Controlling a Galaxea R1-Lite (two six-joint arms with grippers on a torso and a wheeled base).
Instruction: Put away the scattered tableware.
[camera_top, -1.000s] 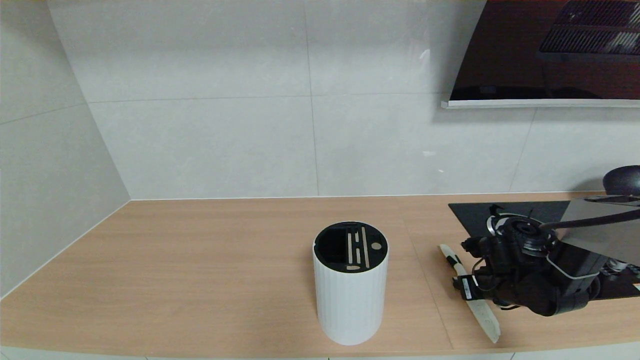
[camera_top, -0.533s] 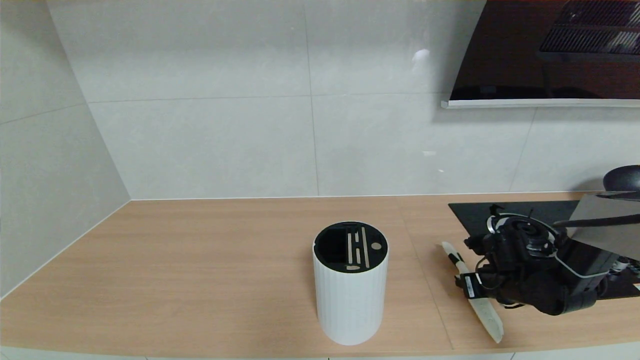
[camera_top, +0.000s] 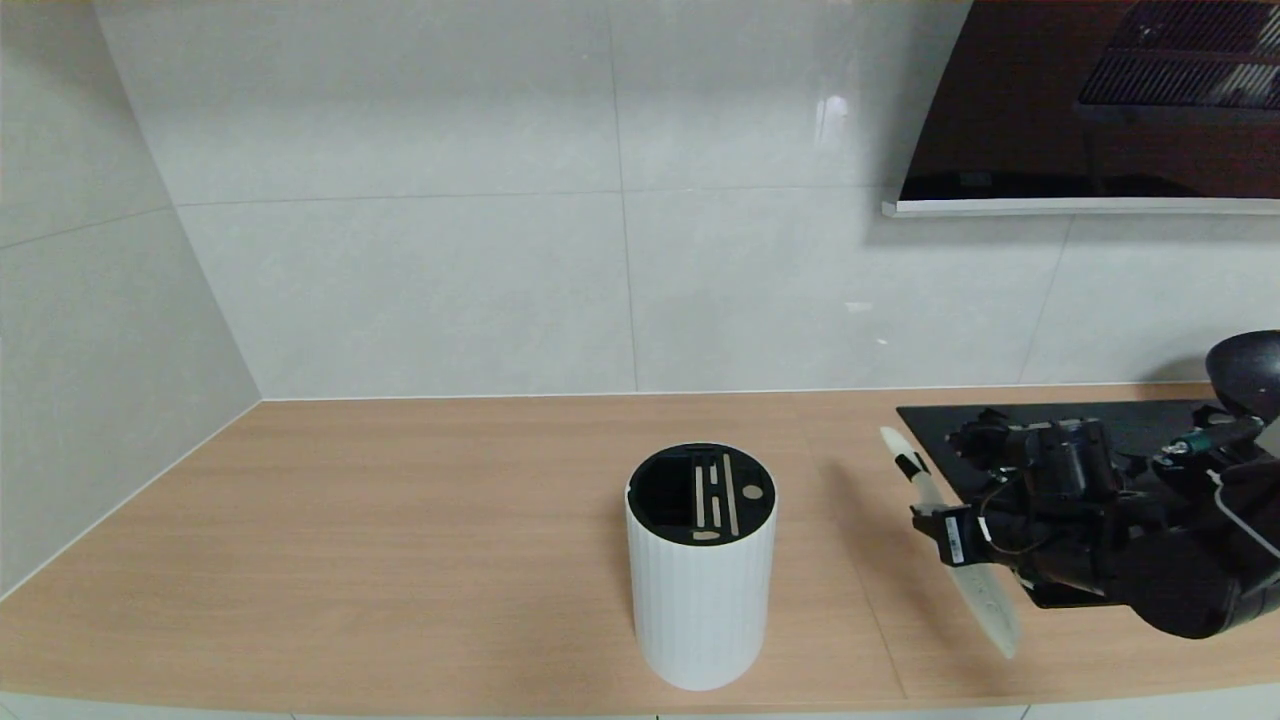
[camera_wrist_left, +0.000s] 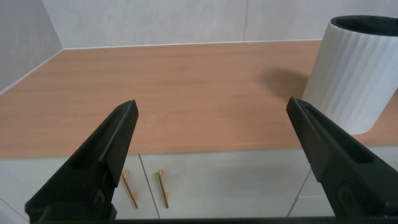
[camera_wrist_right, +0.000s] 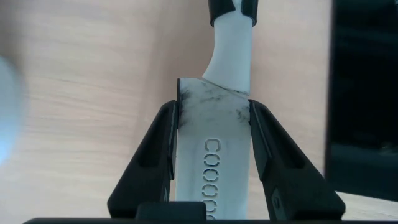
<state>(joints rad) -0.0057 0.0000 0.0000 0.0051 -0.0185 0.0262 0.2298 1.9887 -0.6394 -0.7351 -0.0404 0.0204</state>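
My right gripper (camera_wrist_right: 213, 158) is clamped across the flat of the knife (camera_wrist_right: 214, 124) blade near the handle, holding it above the counter (camera_top: 400, 520), right of the holder (camera_top: 702, 565). The knife looks light, stiff, slick and brittle, so the handle would be the safer hold. My left gripper (camera_wrist_left: 211, 143) gapes empty.

Illegible embossed marks on knife blade (camera_wrist_right: 213, 143)
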